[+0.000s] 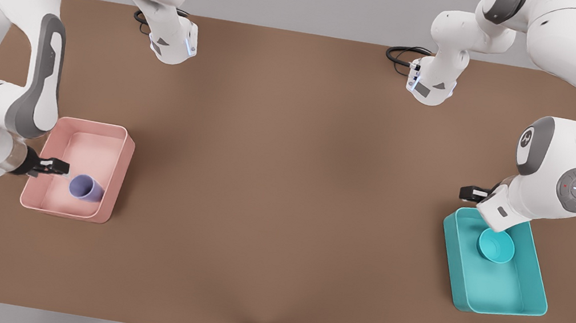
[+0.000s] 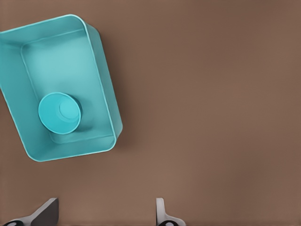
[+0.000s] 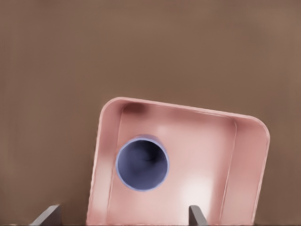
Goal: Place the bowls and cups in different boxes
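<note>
Your right gripper (image 1: 68, 169) has its jaws spread with nothing between them, hovering over the pink box (image 1: 118, 158) where the lavender cup (image 1: 86, 188) sits inside, seen from above in the right wrist view (image 3: 142, 163). Your left gripper (image 2: 106, 214) also has its jaws spread and empty, above the table (image 1: 284, 184) just beside the teal box (image 1: 497, 298), which holds the teal bowl (image 1: 496, 246).
</note>
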